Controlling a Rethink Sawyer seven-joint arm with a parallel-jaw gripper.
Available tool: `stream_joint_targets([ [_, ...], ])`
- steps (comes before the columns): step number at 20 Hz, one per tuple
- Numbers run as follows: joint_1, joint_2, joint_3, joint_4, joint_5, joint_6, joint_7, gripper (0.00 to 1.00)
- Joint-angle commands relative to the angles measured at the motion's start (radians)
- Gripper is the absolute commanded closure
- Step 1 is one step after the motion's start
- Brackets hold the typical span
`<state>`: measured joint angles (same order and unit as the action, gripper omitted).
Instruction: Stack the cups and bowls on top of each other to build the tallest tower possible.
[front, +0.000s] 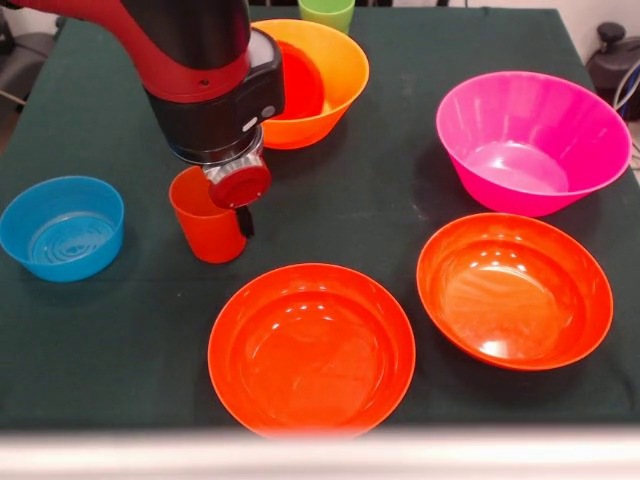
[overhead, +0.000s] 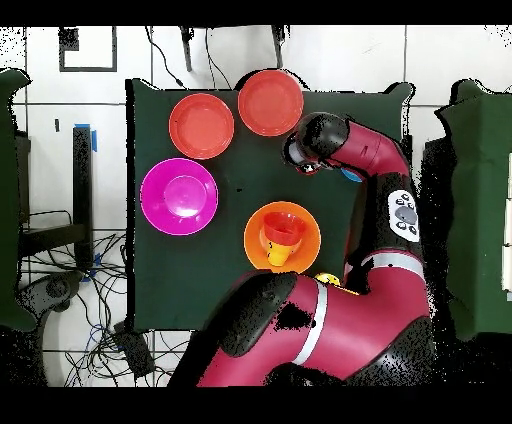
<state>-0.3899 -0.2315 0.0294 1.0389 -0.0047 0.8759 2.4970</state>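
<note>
Two wide red-orange glossy plastic bowls sit nearest the table's front edge in the front view: one (front: 311, 347) close to the middle of that edge, the other (front: 515, 290) beside it toward the right front corner, a narrow strip of cloth between them. Both are upright and hold nothing. The dark green tablecloth (front: 120, 350) covers the whole table top.

One step farther back, near the left edge, stands a small blue plastic bowl (front: 62, 227), also with nothing in it. Between it and the middle of the table stands a small red-orange plastic cup (front: 205, 222), upright, mouth up. The robot's gripper (front: 240, 200) hangs right at this cup, its round red end cap over the cup's right rim and a dark finger tip running down the cup's right side. Whether the claw is clenched on the cup or released cannot be told from either view. The red and black arm (front: 190, 50) hides the cup in the overhead view.

Toward the right edge lies a large magenta-pink plastic bowl (front: 532, 140), holding nothing, just behind the right-hand red-orange bowl.

Farther back, behind the arm, is a large orange plastic bowl (front: 325, 75). Seen from overhead, it holds a small red-orange bowl (overhead: 283, 231) with a yellow piece (overhead: 277, 255) peeking from under it. At the far edge stands a green plastic cup (front: 326, 12), only partly in the picture.
</note>
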Motion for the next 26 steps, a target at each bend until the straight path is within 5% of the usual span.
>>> stream_joint_targets([
  [1,-0.012,0.010,0.109,0.061,-0.069,0.022,-0.242,0.00],
  [4,0.004,-0.014,0.083,0.069,-0.093,0.026,-0.230,0.00],
  [9,0.029,-0.099,0.047,0.159,-0.186,-0.132,-0.237,0.00],
  [26,0.046,-0.176,0.074,0.135,-0.149,0.151,-0.153,0.00],
])
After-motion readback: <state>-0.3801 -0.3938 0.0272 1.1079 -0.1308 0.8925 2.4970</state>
